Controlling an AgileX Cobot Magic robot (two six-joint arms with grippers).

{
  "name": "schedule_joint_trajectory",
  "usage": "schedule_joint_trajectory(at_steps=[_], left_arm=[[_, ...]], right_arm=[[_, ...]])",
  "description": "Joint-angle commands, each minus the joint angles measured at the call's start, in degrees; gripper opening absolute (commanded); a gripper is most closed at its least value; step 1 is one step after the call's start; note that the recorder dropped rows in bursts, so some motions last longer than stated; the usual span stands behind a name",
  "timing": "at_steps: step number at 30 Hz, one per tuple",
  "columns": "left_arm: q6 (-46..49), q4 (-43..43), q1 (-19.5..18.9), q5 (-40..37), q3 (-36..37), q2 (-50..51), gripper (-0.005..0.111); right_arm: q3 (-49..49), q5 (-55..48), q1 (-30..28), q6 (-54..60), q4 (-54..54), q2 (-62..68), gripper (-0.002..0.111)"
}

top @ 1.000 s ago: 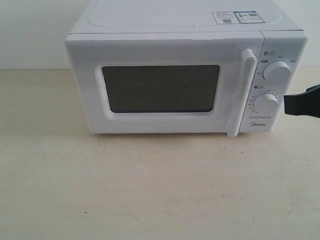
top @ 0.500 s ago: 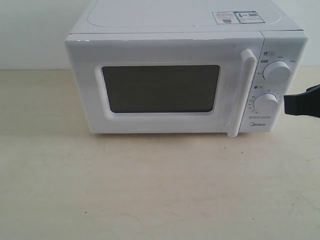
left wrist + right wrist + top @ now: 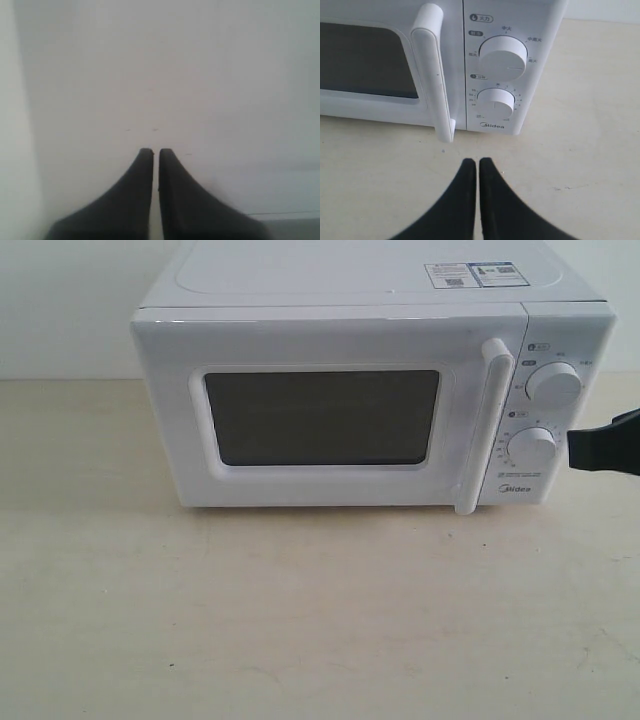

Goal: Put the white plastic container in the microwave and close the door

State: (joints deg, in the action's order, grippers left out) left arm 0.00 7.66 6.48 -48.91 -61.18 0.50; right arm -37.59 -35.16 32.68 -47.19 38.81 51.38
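Door (image 3: pixel 320 415) sits shut on the microwave (image 3: pixel 360 280), its handle (image 3: pixel 432 70) just ahead of my right gripper (image 3: pixel 478 164), fingers pressed together, empty. Left gripper (image 3: pixel 155 152) is closed too, facing blank white. I can't see the container; I'd judge it's inside and we're about done.

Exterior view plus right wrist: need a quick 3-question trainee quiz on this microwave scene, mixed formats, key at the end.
1. True or false: the door of the microwave is shut.
2. Pick one. In its wrist view, the right gripper is: A) wide open; B) shut, holding nothing; C) shut on a box.
3. Fill in: beside the door sit ___ round knobs.

Key: 1 true; 2 B; 3 two.
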Motion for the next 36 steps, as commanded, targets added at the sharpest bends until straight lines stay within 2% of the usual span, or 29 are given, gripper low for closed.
schedule_joint_trajectory(at_steps=[1, 6, 12, 13, 16, 17, 18, 19, 21, 23, 25, 27, 28, 29, 36], left_arm=[[-5.7, 16.0, -4.3, -0.5, 6.0, -0.5, 0.004], [-13.5, 21.6, -5.2, 4.7, 13.3, -0.5, 0.004], [-26.9, 22.9, -5.1, 22.2, 25.2, -0.5, 0.004], [-32.7, 22.9, -5.1, 26.9, 29.7, -0.5, 0.004], [-43.2, 22.9, -5.1, 34.0, 38.0, -0.5, 0.004], [-45.8, 22.8, -5.1, 39.4, 43.7, -0.5, 0.004], [-46.6, 22.3, -5.1, 41.7, 46.0, -0.5, 0.004], [-47.4, 21.3, -5.1, 48.3, 51.7, -0.5, 0.004], [-48.7, 21.2, -5.3, 58.8, 58.5, -0.5, 0.004], [-48.8, 21.2, -5.3, 65.4, 61.2, -0.5, 0.004], [-48.3, 16.5, -5.3, 64.3, 61.2, -0.5, 0.004], [-38.7, 3.9, -5.3, 59.5, 61.2, -0.5, 0.004], [-29.8, -3.1, -5.3, 56.6, 61.2, -0.5, 0.004], [-25.5, -5.6, -5.3, 54.9, 61.2, -0.5, 0.004], [-9.6, -6.8, -5.3, 38.4, 61.2, -0.5, 0.004]], right_arm=[[0.2, 0.1, -0.2, -0.4, 0.2, -0.3, 0.000], [0.2, 0.3, -0.2, -0.4, 0.2, -0.3, 0.000], [0.2, 0.3, -0.2, -0.4, 0.2, -0.3, 0.000], [0.2, 0.3, -0.2, -0.4, 0.2, -0.3, 0.000], [0.2, 0.3, -0.2, -0.4, 0.2, -0.3, 0.000], [0.2, 0.3, -0.2, -0.4, 0.2, -0.3, 0.000], [0.2, 0.3, -0.2, -0.4, 0.2, -0.3, 0.000], [0.2, 0.2, -0.2, -0.4, 0.2, -0.3, 0.000], [0.2, 0.2, -0.2, -0.4, 0.2, -0.3, 0.000], [0.2, 0.2, -0.2, -0.4, 0.2, -0.3, 0.000], [0.2, 0.2, -0.2, -0.4, 0.2, -0.3, 0.000], [0.2, 0.2, -0.2, -0.4, 0.2, -0.3, 0.000], [0.2, 0.2, -0.2, -0.4, 0.2, -0.3, 0.000], [0.2, 0.2, -0.2, -0.4, 0.2, -0.3, 0.000], [0.2, 0.2, -0.2, -0.4, 0.2, -0.3, 0.000]])
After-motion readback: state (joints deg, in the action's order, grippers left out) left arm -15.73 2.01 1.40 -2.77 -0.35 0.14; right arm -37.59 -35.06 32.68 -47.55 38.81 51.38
